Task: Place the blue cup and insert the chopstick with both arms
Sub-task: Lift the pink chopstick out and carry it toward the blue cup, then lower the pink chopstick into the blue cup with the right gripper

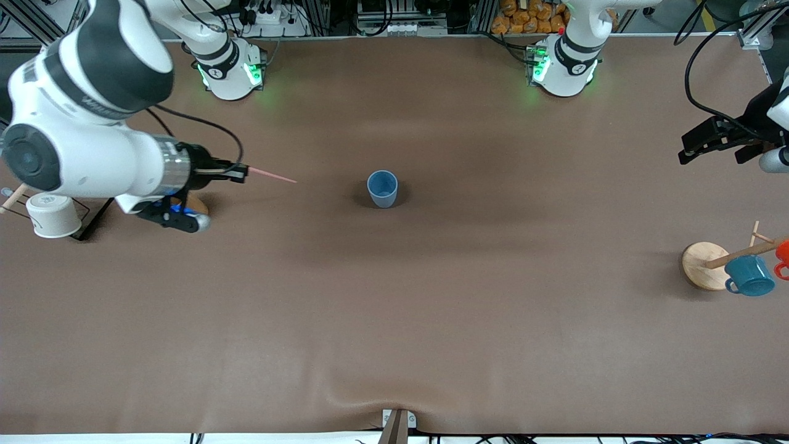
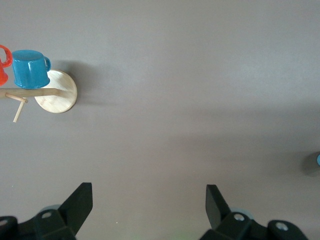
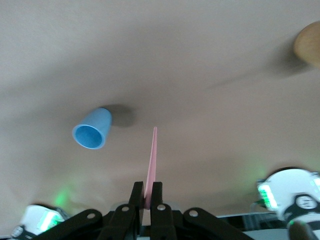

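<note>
- Nearest the front camera of all the objects, the dark teal handled mug hangs on a wooden peg rack with a round pale base at the left arm's end of the table, beside an orange-red mug; none of it belongs to the job, and it sits well apart from the work.
- At the table's middle stands the small light-blue smooth tumbler, upright, mouth open, nothing in it.
- From that blue cup, the thin pale-pink chopstick lies out at about nine o'clock, held steeply tip-down in the air, its tip aimed toward the cup but well short.
- Pinched narrow on the stick's butt end is the right gripper, over bare brown table mat.
- Risk, as I judge it: the stick already points steeply tip-down; a low approach could knock the light tumbler over or push it along.
- Held at one end only, the stick may pivot or slip.
- Spread wide and empty, the left gripper waits high at three o'clock; a white mug hangs on a rack by the right arm.
</note>
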